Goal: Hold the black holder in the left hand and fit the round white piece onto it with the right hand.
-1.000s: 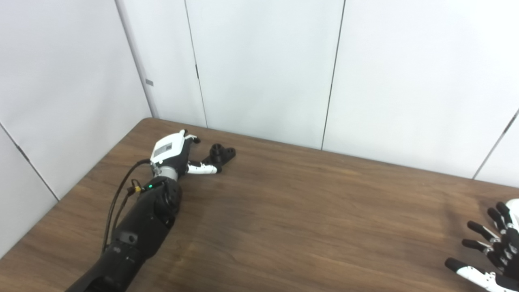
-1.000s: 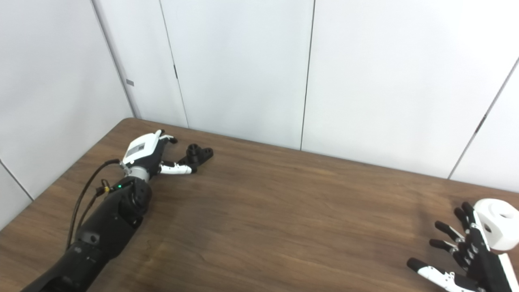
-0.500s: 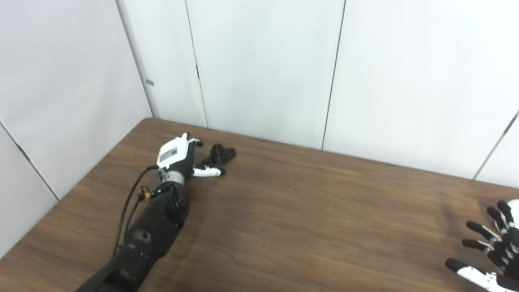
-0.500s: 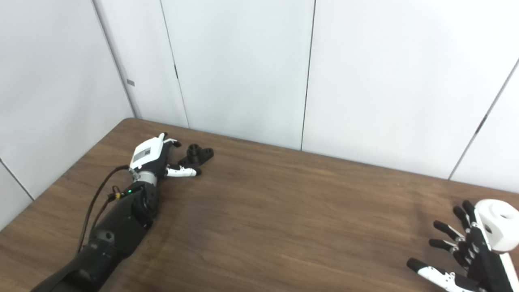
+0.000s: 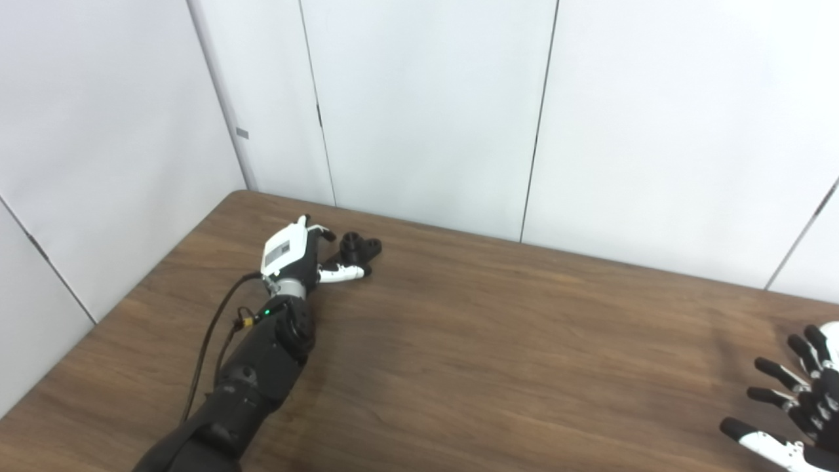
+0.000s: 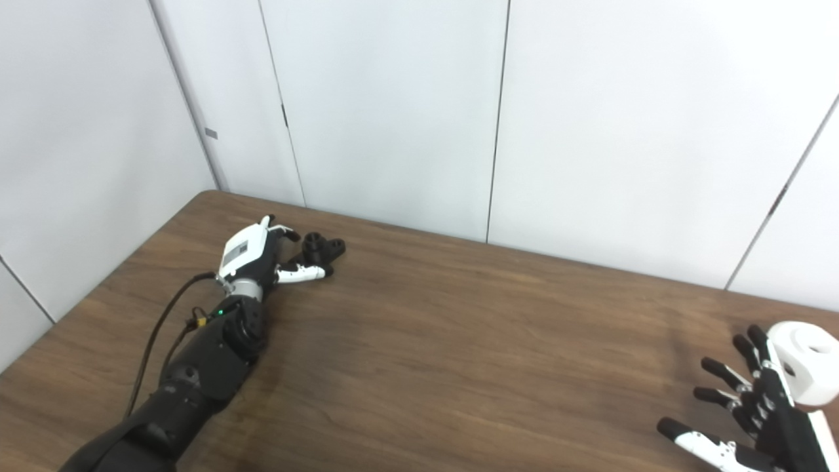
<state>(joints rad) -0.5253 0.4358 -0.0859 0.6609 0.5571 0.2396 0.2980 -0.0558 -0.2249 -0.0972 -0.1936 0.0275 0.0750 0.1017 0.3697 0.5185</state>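
Left hand (image 5: 296,252) reached the black holder (image 5: 359,246), fingers apart around it; right hand (image 6: 754,410) splayed beside the white piece (image 6: 805,370).

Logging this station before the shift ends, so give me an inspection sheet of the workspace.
Surface: brown wooden table, bare across the middle.
Job's things: black holder lying at the far left; round white piece at the right edge.
Clutter: nothing seen.
Hands: left hand open, fingers around the holder, not yet closed; right hand open, fingers spread, beside the white piece.
Cables: black cable looping along the left forearm.
Surroundings: white wall panels behind the table.
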